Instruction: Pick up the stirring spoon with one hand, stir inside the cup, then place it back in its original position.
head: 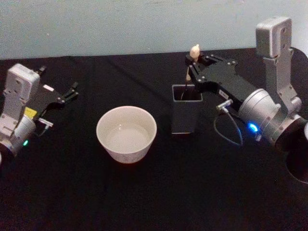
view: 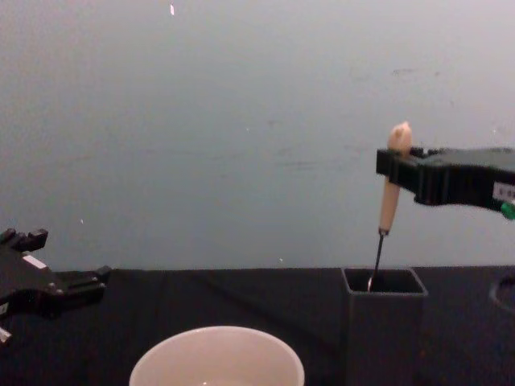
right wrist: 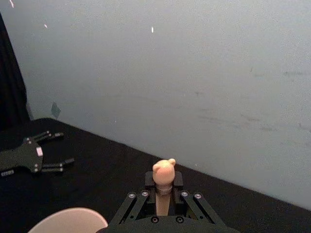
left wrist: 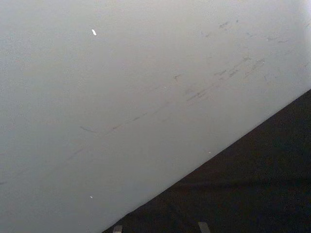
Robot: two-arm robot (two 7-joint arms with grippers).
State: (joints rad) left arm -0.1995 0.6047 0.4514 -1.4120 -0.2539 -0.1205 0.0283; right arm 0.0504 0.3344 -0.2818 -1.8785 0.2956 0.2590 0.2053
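Nearest the head camera stands the cup (head: 126, 134), a wide cream-white bowl on the black table (head: 159, 192), left of the dark grey holder (head: 186, 109). Cup and holder are near each other but not touching.

Right arm: the arm reaches in from the right edge of the head view, forearm angled toward the table's far side, with the right gripper (head: 191, 61) positioned above the holder. In the chest view the gripper body extends level from the right edge — its tip sits well above the holder's rim. The fingers are closed on the stirring spoon (view: 389, 203), clamping the pale wooden handle just below its rounded tip, which projects above the fingers. The right wrist view shows the handle held between the two linkages, knob uppermost.

Stirring spoon: it hangs nearly upright, tilted slightly. The thin metal shaft runs down from the handle into the holder's open top; the lower end lies just inside the rim, and the bowl cannot be made out clearly.

Left arm: the arm rests at the left side of the table, well apart from the cup. The left gripper (head: 72, 91) points toward the far edge — its fingers are spread and hold nothing, as the chest view and the right wrist view confirm.
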